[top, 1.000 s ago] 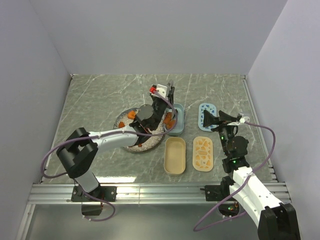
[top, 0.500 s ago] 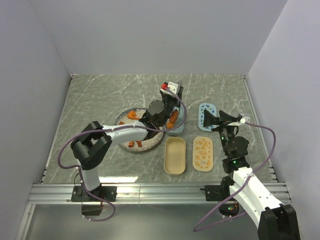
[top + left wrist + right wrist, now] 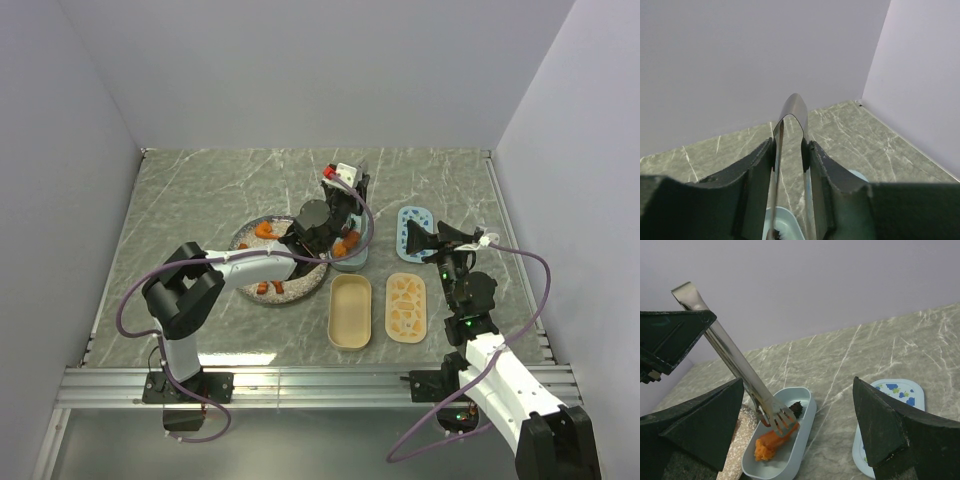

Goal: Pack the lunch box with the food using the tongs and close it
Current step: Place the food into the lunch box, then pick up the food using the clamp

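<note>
Tongs come first: the long silvery metal tongs point(image 3: 735, 367) slant down from the left gripper point(image 3: 790, 150) into the light blue oval lunch box tub point(image 3: 802, 437), whose long axis runs away from the arm bases. Their forked tips stand just over an orange chunk point(image 3: 771, 441) that lies in the tub, with a dark brown chunk point(image 3: 796, 409) beside it. We cannot tell if the tips touch the orange one. The left gripper is clamped on the two blades of the tongs and presses them partly together.

The other small orange and reddish chunks point(image 3: 264, 229) lie on the round silvery speckled plate point(image 3: 240, 245), just beside the tub on its left. We judge the next pick to be a short swing to the left for this arm, which is the nearer one. The right gripper point(image 3: 437, 238) hangs with its jaws wide apart and holds nothing, near the blue flowered lid point(image 3: 897, 395).
</note>
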Controlling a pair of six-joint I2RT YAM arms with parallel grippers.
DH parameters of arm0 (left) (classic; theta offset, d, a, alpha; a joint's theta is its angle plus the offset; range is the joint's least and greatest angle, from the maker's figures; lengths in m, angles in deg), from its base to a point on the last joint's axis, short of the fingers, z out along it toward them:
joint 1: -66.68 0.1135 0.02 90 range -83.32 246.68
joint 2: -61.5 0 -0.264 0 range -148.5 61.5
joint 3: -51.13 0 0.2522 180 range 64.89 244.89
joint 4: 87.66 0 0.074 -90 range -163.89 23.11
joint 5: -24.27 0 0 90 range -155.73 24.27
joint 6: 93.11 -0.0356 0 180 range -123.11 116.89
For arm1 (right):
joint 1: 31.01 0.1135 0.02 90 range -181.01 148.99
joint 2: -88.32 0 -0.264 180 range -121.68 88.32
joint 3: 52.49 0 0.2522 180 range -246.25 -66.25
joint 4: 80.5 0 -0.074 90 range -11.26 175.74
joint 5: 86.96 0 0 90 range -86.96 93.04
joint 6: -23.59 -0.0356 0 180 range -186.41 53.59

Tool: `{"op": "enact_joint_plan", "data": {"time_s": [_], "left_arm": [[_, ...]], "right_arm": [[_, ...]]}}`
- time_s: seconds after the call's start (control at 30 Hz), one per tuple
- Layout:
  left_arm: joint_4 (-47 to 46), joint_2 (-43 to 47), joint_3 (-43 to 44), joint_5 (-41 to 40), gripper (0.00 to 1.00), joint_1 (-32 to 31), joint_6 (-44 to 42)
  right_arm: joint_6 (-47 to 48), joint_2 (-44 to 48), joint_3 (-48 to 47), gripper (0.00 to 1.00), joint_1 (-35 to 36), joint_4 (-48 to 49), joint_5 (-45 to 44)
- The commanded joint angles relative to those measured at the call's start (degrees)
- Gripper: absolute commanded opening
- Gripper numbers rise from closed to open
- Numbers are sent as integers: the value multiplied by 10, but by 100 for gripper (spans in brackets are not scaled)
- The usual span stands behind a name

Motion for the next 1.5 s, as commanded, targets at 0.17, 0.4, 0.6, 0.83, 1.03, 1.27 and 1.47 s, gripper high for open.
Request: {"op": "enact_joint_plan", "data": {"time_s": [0.17,0.4,0.6,0.83,1.03,1.27,1.47], "left_arm": [[-36,11,12,3,45,-5,9],[-60,42,-20,-19,41,-7,-3],[-100,114,-102,-87,39,-6,-64],[-147,200,-206,-145,38,-5,-110],[-175,231,-252,-176,38,10,-129],[-210,222,-290,-178,37,39,-118],[-260,194,-301,-168,36,51,-113]], "right_arm": [[3,-2,-7,96,3,19,0],[3,-3,-6,96,4,20,0],[3,-3,-5,96,3,22,-1],[2,-8,-6,96,4,25,3],[2,-6,-5,96,4,25,4],[2,-12,-7,96,4,26,7],[1,-15,-8,96,4,28,7]]}}
